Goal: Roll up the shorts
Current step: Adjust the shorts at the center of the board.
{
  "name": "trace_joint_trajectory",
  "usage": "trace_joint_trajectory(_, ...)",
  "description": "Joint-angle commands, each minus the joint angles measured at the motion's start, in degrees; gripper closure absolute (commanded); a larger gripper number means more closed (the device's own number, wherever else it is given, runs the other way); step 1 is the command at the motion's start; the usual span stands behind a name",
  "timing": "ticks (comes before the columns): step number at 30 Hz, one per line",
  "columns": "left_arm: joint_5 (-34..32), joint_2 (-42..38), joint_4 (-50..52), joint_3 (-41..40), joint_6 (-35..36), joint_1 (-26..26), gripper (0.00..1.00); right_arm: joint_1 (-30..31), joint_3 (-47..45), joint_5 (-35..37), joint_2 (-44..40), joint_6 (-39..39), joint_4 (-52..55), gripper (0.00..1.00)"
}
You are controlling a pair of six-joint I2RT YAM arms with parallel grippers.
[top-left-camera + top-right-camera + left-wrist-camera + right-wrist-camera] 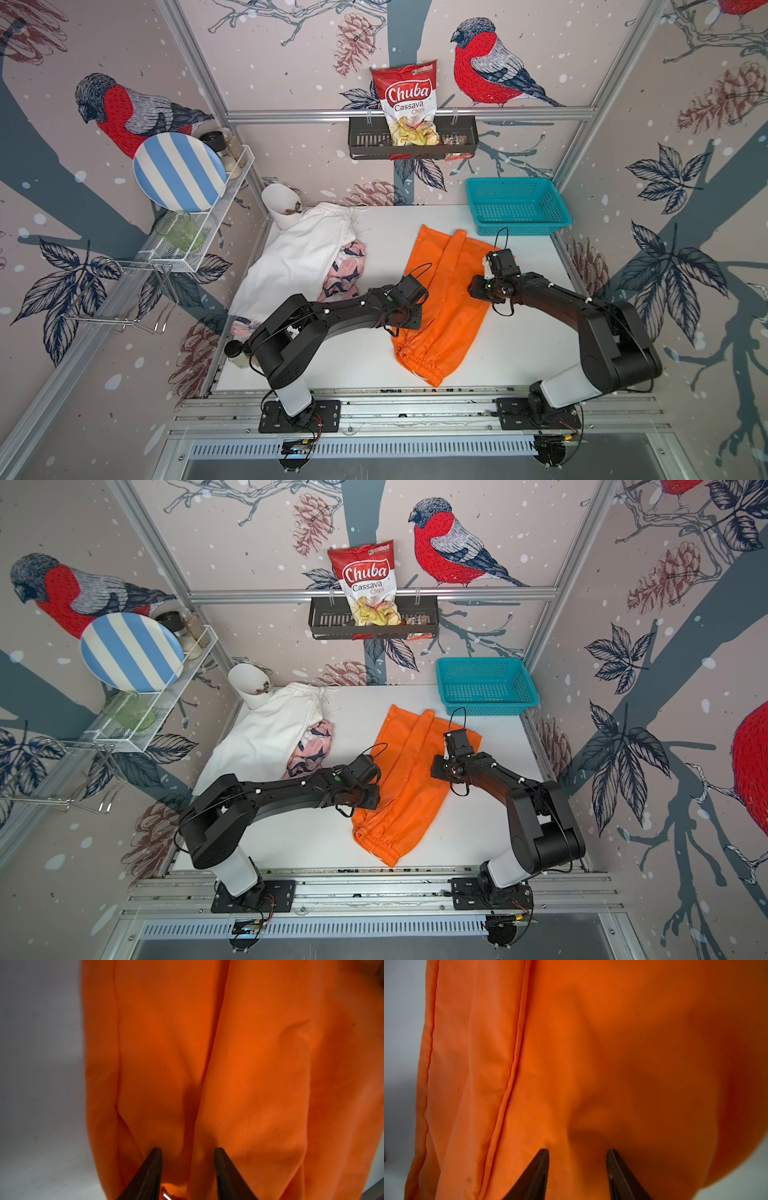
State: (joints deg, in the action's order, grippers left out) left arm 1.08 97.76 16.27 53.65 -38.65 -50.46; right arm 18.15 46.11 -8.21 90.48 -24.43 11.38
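The plain bright orange cloth shorts lie flat and folded lengthwise in the middle of the worktop, waistband toward the near edge, probably laid out for rolling. The left hand and right hand are each half open, tips down on the cloth and pinching nothing visible, likely to smooth it. The plain white cloth shorts and pink patterned cloth shorts sit heaped near the far left corner.

You are looking at just one readable item in both top views: a red-and-white chip bag, sitting upper middle of the frame in a black wall basket, showing "Chuba" in large white letters with "Cassava Chips" beneath. Its green corner logo is coming out too small to read.
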Motion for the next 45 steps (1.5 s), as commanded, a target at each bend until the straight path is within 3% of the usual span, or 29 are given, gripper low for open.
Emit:
trace_joint_trajectory(1,0.5,-1.7,-1.9,-4.9,-1.7,0.3,0.55,0.8,0.9,-3.3,4.4,-1.7,-7.8,0.51)
trace_joint_trajectory(13,0.0,-14.0,-7.6,-19.4,-11.2,-1.0,0.55,6.7,18.3,-9.1,21.6,1.6,-9.5,0.51)
trace_joint_trajectory(17,0.0,-11.4,-8.8,-17.7,-11.1,-1.5,0.54,4.8,21.8,-3.6,23.0,2.7,-5.3,0.51)
trace_joint_trajectory(24,0.4,-7.0,-9.6,-9.3,-7.8,-2.6,0.56,-1.4,25.7,-0.3,23.6,5.0,-1.6,0.53)
trace_joint_trajectory(30,-3.4,-10.0,-5.1,-6.7,-7.3,-3.1,0.55,0.4,27.5,0.0,16.6,5.9,3.6,0.53)
trace_joint_trajectory(35,-5.9,-13.3,-1.0,-7.6,-7.6,-3.0,0.56,5.9,21.9,-3.8,8.1,3.3,6.4,0.53)
trace_joint_trajectory(45,1.3,-12.6,-3.3,-13.6,-7.3,-3.2,0.64,20.1,4.5,-5.3,-9.0,-5.6,9.5,0.52)
